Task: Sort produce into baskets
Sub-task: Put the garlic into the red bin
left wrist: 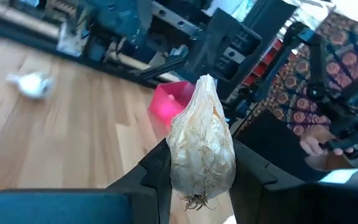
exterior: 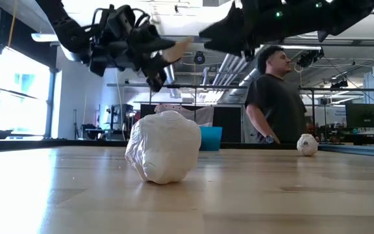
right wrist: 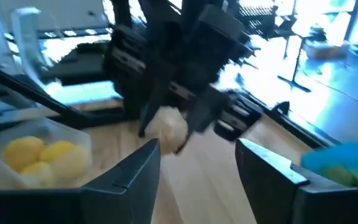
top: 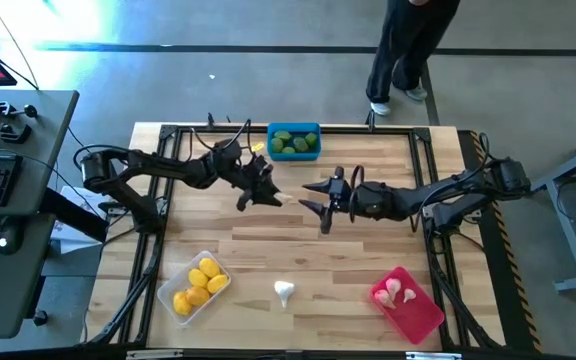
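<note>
Between the left pincer's (left wrist: 197, 180) clamped fingers sits a garlic bulb (left wrist: 201, 149); right pincer (right wrist: 197, 155) apart.

Overhead, table-level, two wrist views; shared table (top: 298, 250)

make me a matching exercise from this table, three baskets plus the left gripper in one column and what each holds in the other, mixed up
Column one:
1. blue plastic basket
2. red plastic basket
3. clear translucent basket
4. left gripper

Column two:
A. yellow lemon-like ovals
B. one whitish garlic-like bulb, pinched between the fingers
C. dark green rounded pieces
D. pale garlic-like bulbs, lying loose

Pairs: 1-C, 2-D, 3-A, 4-B
</note>
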Motion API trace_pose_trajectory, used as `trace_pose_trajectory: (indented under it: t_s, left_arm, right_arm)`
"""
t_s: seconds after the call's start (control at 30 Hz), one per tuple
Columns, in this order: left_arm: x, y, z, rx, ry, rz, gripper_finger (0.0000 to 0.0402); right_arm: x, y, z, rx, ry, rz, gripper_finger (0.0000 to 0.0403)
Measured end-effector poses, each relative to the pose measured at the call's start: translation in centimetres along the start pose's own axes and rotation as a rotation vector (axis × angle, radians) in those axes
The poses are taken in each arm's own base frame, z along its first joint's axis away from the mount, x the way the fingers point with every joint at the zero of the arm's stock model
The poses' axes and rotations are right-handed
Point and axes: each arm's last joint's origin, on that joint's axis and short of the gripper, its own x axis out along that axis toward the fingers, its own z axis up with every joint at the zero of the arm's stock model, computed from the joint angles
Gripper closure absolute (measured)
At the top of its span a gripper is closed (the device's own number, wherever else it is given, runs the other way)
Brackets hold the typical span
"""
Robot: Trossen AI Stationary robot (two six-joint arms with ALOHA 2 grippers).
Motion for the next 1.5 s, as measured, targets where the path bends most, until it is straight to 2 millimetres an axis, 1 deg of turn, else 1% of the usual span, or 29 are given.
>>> trace_pose_trajectory:
  t_s: [0.1,0.2,0.37,0.53,0.63,0.7,0.8,1.13,1.23,1.37,1.43,1.5]
  left_arm:
    - [0.8,-0.6,0.8,0.051,-0.009,-0.024,0.0306]
    - [1.3,-1.1,1.6,0.078,-0.022,-0.042,0.0306]
    - [1.7,-1.4,2.4,0.114,-0.051,-0.024,0.0307]
    - [2.1,-1.7,3.0,0.128,-0.065,-0.025,0.0307]
    - [2.3,-2.0,3.2,0.135,-0.068,-0.029,0.0307]
    - [2.4,-2.1,3.2,0.141,-0.072,-0.021,0.0307]
    - [2.6,-2.3,3.4,0.148,-0.084,-0.007,0.0307]
    - [2.9,-2.3,3.6,0.156,-0.086,0.012,0.0306]
    - [2.9,-2.2,3.6,0.183,-0.088,0.046,0.0294]
    - [2.9,-2.1,3.4,0.234,-0.094,0.083,0.0256]
    - [2.9,-2.0,3.3,0.242,-0.08,0.108,0.0234]
    - [2.8,-1.6,2.9,0.244,-0.062,0.169,0.0214]
  right_arm:
    - [0.0,0.2,0.4,-0.029,-0.034,0.061,0.0203]
    - [0.0,0.3,0.6,-0.034,-0.062,0.08,0.0203]
    - [-0.1,0.5,0.9,-0.071,-0.09,0.158,0.0203]
    - [-0.1,0.5,1.1,-0.082,-0.115,0.162,0.0204]
    - [-0.1,0.5,1.4,-0.096,-0.14,0.16,0.0211]
    - [-0.1,0.5,1.4,-0.102,-0.148,0.16,0.0223]
    - [-0.1,0.5,1.5,-0.119,-0.16,0.159,0.0252]
    - [-0.2,0.5,1.6,-0.168,-0.173,0.149,0.0389]
    - [-0.2,0.4,1.6,-0.165,-0.169,0.125,0.0392]
    - [-0.5,0.3,1.9,-0.153,-0.167,0.121,0.039]
    - [-0.9,0.2,2.4,-0.134,-0.166,0.108,0.0396]
    - [-1.6,-0.1,3.3,-0.104,-0.172,0.068,0.0399]
